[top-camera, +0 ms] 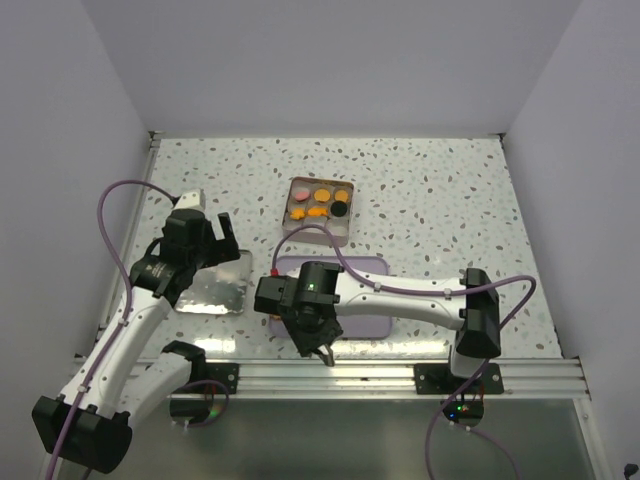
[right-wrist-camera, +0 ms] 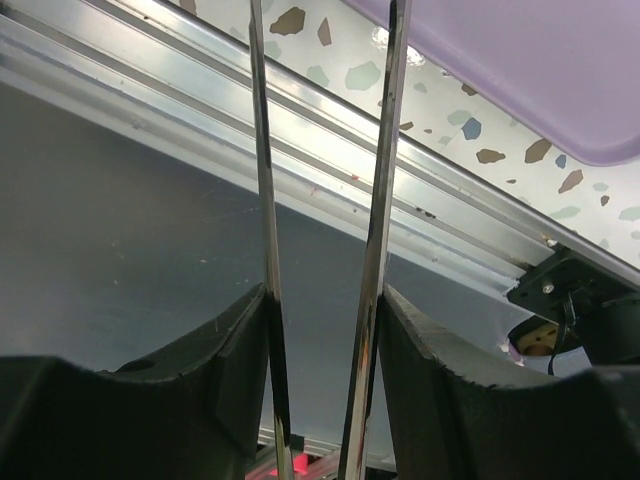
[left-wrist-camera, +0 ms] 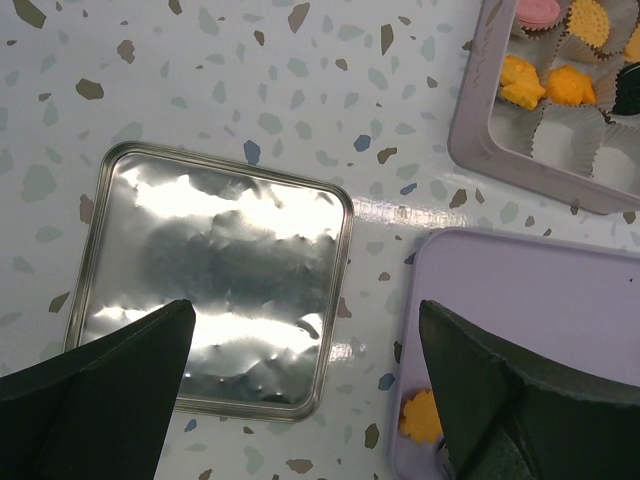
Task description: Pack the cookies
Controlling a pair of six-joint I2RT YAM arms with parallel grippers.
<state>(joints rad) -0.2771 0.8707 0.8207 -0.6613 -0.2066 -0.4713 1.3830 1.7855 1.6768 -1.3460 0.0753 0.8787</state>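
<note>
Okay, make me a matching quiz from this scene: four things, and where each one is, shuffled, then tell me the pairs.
Things:
1. metal lid
2. pink cookie
3. lone orange cookie
4. tweezers

Places:
A. in the right claw
B. on the lavender tray
C. in the tin
D. flat on the table

Pairs: 1-D, 2-C, 3-B, 4-A

Speckled table (left-wrist-camera: 250, 90), tin (left-wrist-camera: 470, 110), seemingly lid (left-wrist-camera: 215, 270), lavender tray (left-wrist-camera: 540, 300)
</note>
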